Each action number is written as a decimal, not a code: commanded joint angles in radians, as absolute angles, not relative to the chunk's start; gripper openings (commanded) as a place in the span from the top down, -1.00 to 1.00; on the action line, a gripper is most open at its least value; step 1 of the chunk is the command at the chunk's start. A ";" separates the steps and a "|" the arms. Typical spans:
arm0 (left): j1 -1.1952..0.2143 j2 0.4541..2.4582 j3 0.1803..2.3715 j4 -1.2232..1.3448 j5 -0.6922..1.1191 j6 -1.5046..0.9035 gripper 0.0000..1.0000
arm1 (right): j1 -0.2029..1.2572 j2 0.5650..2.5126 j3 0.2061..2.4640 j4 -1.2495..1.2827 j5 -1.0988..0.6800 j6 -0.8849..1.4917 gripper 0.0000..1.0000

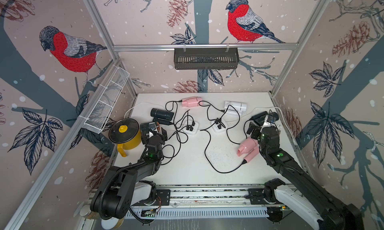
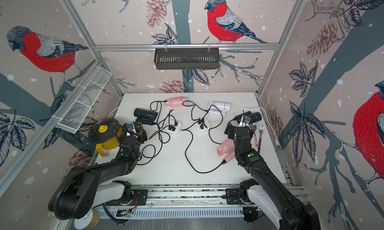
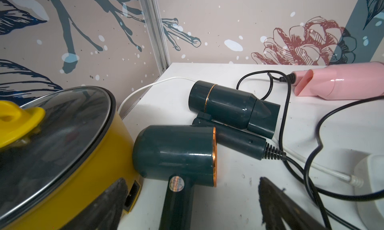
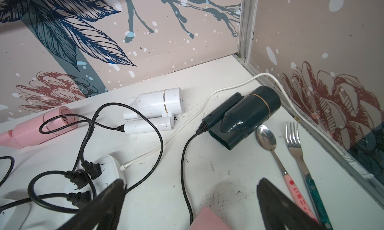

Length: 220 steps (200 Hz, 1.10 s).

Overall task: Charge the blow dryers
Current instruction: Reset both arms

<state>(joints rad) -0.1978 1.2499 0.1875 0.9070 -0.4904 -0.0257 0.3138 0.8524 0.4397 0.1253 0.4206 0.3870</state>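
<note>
You have six hair dryers lying on the surface [image 1: 187, 172]: left dark dryer [image 1: 162, 114] and green dryer [image 3: 176, 154] beside one yellow pot [image 1: 133, 143], back pink dryer [image 1: 191, 102], white dryer [image 1: 234, 108], right dark dryer [image 4: 247, 112] and near pink dryer [image 1: 248, 148], with two power strips [image 1: 191, 131] [image 1: 218, 127] in the middle and one spoon [image 4: 266, 139] and one fork [image 4: 293, 135] far right. Your left arm stretches low, left tool [image 1: 154, 134] spread wide over the green dryer's handle, holding nothing. Your right arm stretches over the near pink dryer, right tool [image 4: 192, 182] spread wide and empty above bare surface.
</note>
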 commanded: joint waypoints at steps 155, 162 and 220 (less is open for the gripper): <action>-0.056 1.507 0.278 1.135 -0.168 0.000 -0.94 | 0.130 1.224 0.216 0.956 0.488 0.108 -0.98; -0.056 1.508 0.276 1.139 -0.169 0.000 -0.95 | 0.117 1.244 0.207 0.998 0.474 0.099 -0.98; -0.057 1.500 0.284 1.115 -0.171 -0.008 -0.96 | 0.087 1.439 0.178 1.265 0.364 0.078 -0.98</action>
